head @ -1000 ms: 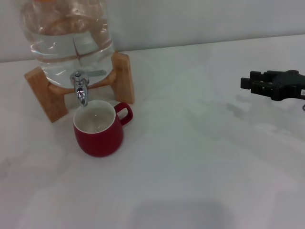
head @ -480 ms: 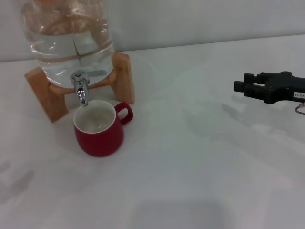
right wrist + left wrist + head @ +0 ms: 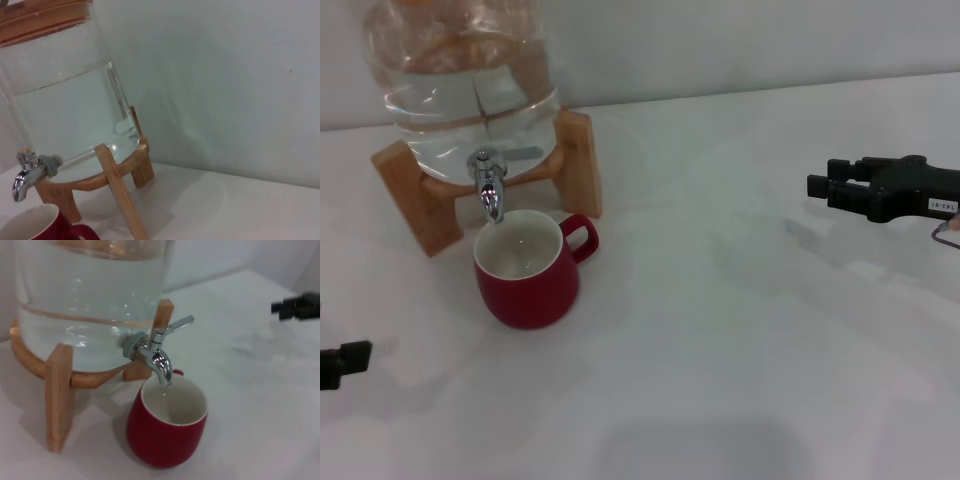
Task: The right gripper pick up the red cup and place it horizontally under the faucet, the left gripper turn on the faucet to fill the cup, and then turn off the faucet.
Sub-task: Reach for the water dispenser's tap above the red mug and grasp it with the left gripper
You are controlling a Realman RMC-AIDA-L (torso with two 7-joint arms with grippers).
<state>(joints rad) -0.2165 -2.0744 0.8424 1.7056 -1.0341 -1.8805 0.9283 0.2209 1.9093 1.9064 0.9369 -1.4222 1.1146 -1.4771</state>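
Squat red ceramic cup (image 3: 527, 270) placed under chrome faucet (image 3: 488, 187) | filling pending | right tool (image 3: 820, 186) open, frame right | left tool (image 3: 350, 356) state unclear

Dark red cup (image 3: 527, 277) with white inside, chrome faucet (image 3: 490, 189), light wooden stand (image 3: 578, 160), black right pincer (image 3: 835, 187)

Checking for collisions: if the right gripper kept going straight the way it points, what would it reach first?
The right gripper points toward the robot's left across bare table; the way looks free until the jar's wooden stand, though depth is unclear.
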